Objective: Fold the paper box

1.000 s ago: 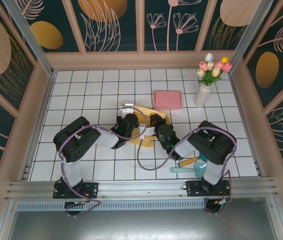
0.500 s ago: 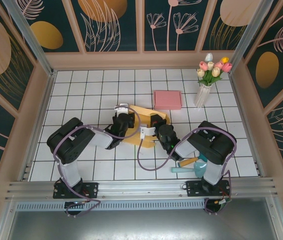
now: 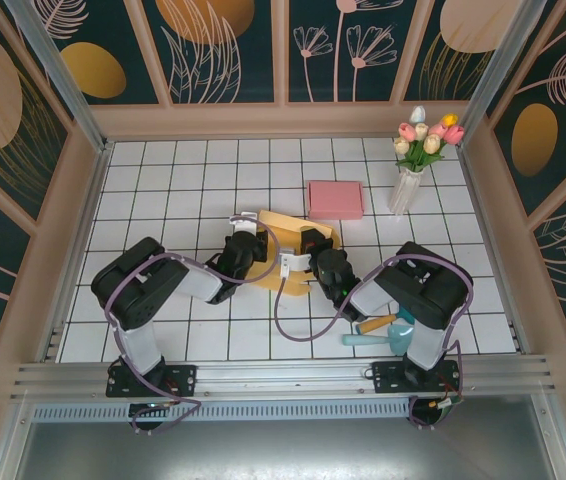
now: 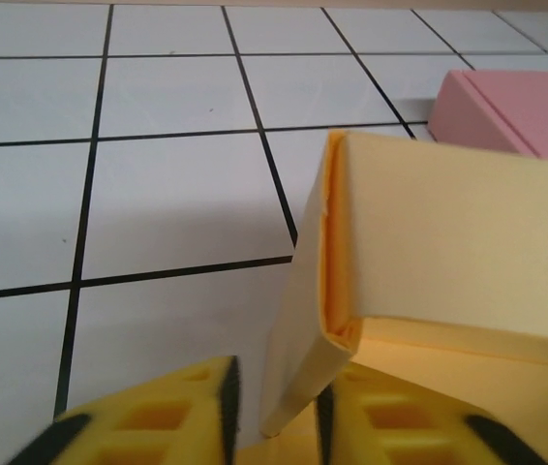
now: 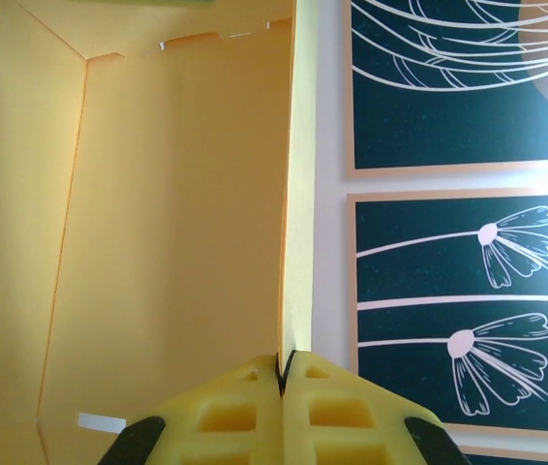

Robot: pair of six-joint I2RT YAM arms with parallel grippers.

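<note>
white tile w/ black grid lines covers the table (image 3: pixel 163 170); a pale wood frame and dark teal flower panels (image 3: pixel 363 45) wall it in. top view: the yellow paper box (image 3: pixel 288 226) sits mid-table btwn the two grippers, w/ the left gripper (image 3: pixel 251 242) at its left end and the right gripper (image 3: pixel 310 245) at its right. a pink box (image 3: pixel 335 198) lies just beyond both jaws, and a vase of tulips (image 3: pixel 403 190) stands well off the right gripper's outer side. that view hides the jaws; the wrist cams give them. left wrist: the left gripper (image 4: pixel 276 412) has a standing flap of the paper box (image 4: pixel 448 242) btwn its yellow fingers (image 4: pixel 158 426), w/ a sliver of gap on one side, so can't tell if it's pinched or loose. the pink box (image 4: pixel 506 116) is ahead-right of the jaws. right wrist: the right gripper (image 5: pixel 282 366) is clenched tight on the thin edge of a paper box (image 5: pixel 177 194) panel. that panel rises straight ahead of the jaws, w/ the panels (image 5: pixel 448 77) behind it. the box's long axis runs side to side, one gripper to the other.
</note>
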